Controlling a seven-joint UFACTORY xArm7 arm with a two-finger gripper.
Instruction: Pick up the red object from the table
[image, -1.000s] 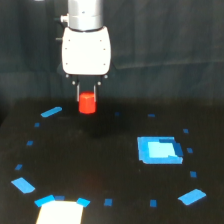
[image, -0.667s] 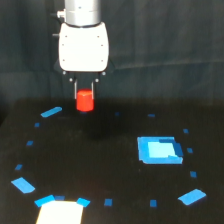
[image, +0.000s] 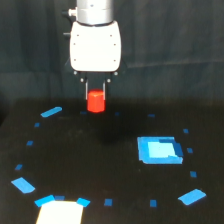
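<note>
The red object (image: 96, 102), a small red-orange upright cylinder, sits between the two thin fingers (image: 88, 88) of my gripper (image: 96, 94), under the white wrist housing (image: 95, 46). The fingers close on the cylinder's top and it hangs upright from them. It is over the far part of the black table (image: 100, 165), and a faint dark shadow lies on the surface below and to the exterior view's right of it. I cannot tell exactly how large the gap is between its base and the table.
A flat blue square patch (image: 159, 150) lies at the exterior view's right. A white patch (image: 59, 212) is at the near edge on the left. Small blue tape marks ring the table, such as one at the far left (image: 51, 111) and one at the near right (image: 192, 196).
The gripper has moved toward the exterior view's right with the red cylinder between its fingers. The wrist housing rose slightly. Nothing else on the table moved.
</note>
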